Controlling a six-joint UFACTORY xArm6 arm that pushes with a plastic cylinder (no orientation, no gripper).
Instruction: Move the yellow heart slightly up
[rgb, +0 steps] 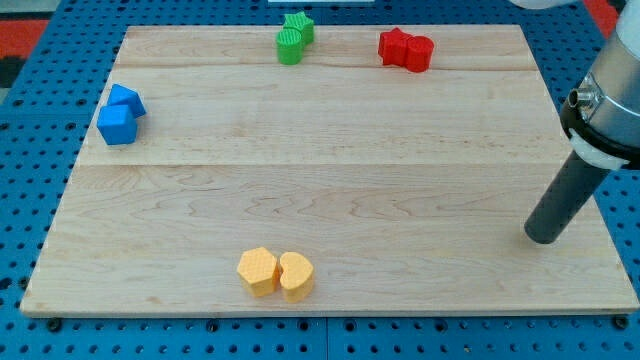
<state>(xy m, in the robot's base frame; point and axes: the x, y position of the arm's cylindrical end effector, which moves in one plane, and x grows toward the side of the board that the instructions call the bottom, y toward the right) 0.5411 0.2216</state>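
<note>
- Yellow heart-shaped block (296, 275), smooth and matte: near the view's bottom edge of the pale wooden board (330, 190), lobes toward the view's top, point toward the bottom; long axis roughly vertical in view.
- Touching its left side: yellow hexagon-like block (258, 270).
- My tip (545, 237), a dark cylindrical rod with no jaws, rests well right of the heart.
- Blue pair (120, 114) at the left; green pair (294, 38) and red pair (405, 49) along the top.

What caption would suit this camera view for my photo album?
My tip rests at the wooden board's right edge, far from the yellow heart beside a yellow hexagon near the bottom.
</note>
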